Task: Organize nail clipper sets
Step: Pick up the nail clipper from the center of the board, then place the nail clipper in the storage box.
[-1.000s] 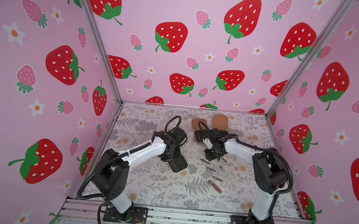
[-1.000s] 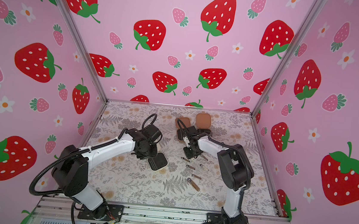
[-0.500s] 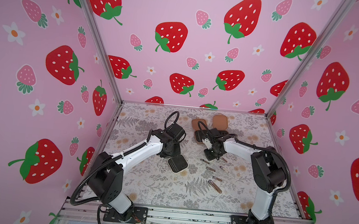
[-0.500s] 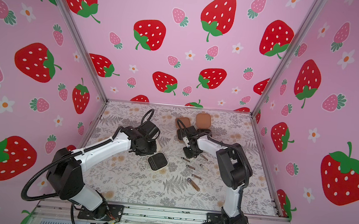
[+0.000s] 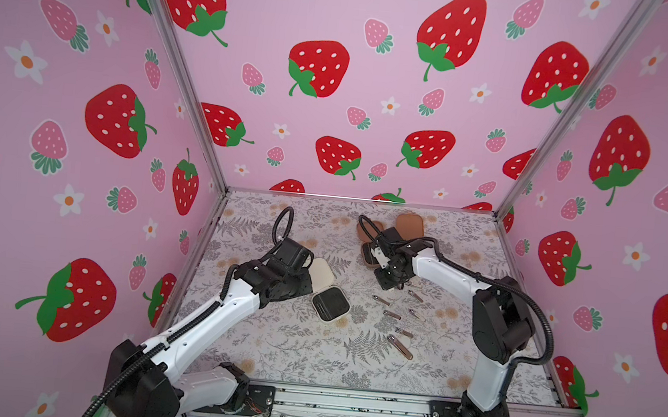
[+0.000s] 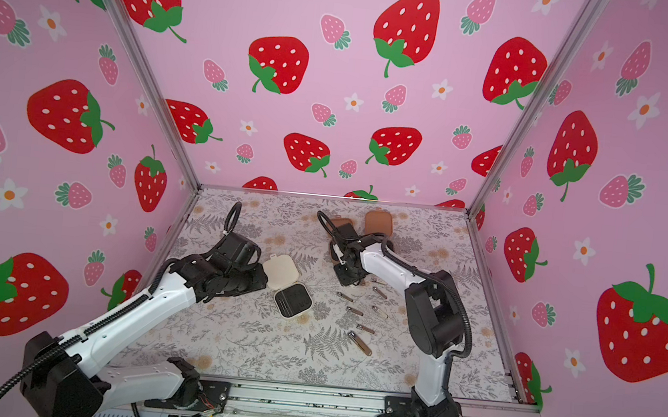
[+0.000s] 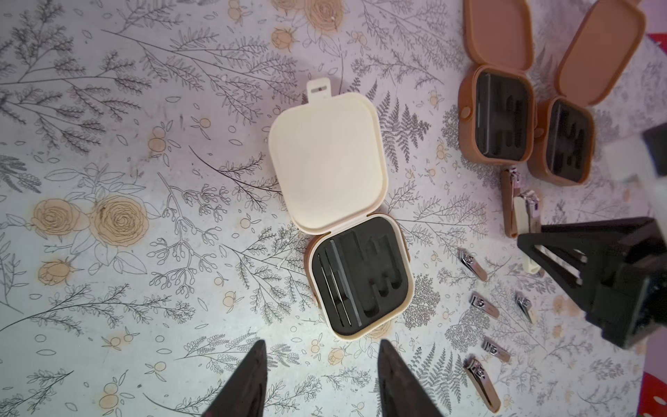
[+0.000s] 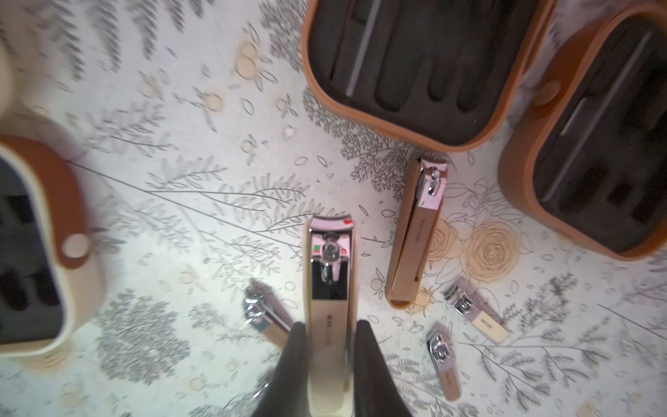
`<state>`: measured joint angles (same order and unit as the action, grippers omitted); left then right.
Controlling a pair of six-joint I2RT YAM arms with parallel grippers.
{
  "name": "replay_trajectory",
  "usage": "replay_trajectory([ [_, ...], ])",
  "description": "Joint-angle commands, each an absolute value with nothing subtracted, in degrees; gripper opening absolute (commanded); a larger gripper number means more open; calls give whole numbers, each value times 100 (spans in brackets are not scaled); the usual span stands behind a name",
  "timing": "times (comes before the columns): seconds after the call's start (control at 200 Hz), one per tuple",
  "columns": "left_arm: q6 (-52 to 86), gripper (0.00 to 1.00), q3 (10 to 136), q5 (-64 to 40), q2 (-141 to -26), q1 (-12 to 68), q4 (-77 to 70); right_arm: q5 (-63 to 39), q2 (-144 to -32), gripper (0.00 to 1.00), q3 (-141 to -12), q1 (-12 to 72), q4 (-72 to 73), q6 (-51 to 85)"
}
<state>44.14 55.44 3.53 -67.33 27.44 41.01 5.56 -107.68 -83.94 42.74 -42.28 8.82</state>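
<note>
Large cream-handled nail clipper: now clamped by right gripper. Left gripper drawn back from opened cream rounded-square case, jaws parted, empty. Slotting judged next.

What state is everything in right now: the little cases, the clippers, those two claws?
Cream rounded-square plastic case: open, slim tools slotted, clipper slots empty.
Two brown plastic cases: open, lids back.
Large cream nail clipper: held by right gripper.
Long brown nail clipper: lying loose.
Small metal clippers: lying loose.
Left gripper: open, empty.
Right gripper: shut on that clipper.
</note>
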Motion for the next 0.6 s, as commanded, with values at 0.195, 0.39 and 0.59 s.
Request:
replay_trajectory([
  [0.195,4140,44,4621,-1060,-6223,1625,3422,297,-11017,8,-9396,5370,-5052,2078],
  [0.39,4006,44,4453,-1220,-6094,1503,3471,174,-11757,9,-10156,5944,-5027,2370],
  [0.59,4008,44,4318,-1266,-5969,1494,3356,0,-12259,8,-10441,6051,-4933,2528],
])
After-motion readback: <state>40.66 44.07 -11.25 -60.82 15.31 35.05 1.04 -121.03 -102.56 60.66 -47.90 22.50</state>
